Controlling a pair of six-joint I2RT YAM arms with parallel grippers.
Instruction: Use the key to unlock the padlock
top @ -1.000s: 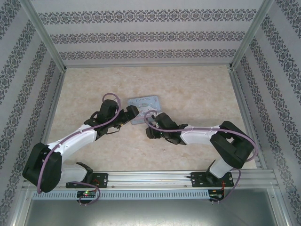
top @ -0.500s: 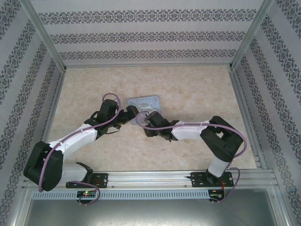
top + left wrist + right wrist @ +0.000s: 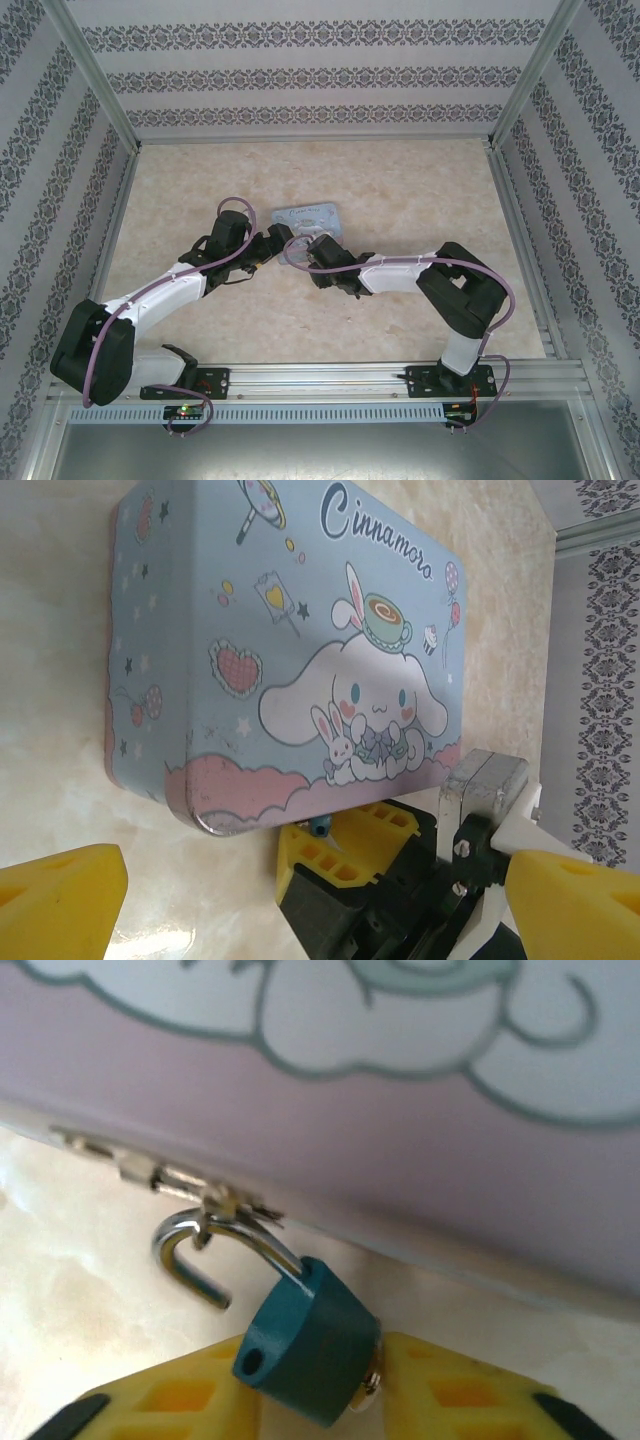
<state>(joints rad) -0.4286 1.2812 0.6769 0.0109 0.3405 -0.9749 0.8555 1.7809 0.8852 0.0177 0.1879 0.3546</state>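
Because the padlock [image 3: 308, 1348] is small, hard, slick metal dangling loosely from the tin [image 3: 400, 1110], my right claw [image 3: 318, 1405] pinches its flat teal sides. My left claw [image 3: 315, 895] hangs spread.

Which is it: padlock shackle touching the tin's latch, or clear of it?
Touching. The right wrist view shows the shackle of the padlock hooked through the latch on the tin, metal on metal.

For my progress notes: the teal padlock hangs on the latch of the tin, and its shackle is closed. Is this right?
Not quite: the shackle is open. The right wrist view shows one end standing free of the padlock body, while the loop hangs on the latch of the tin. The rest is right.
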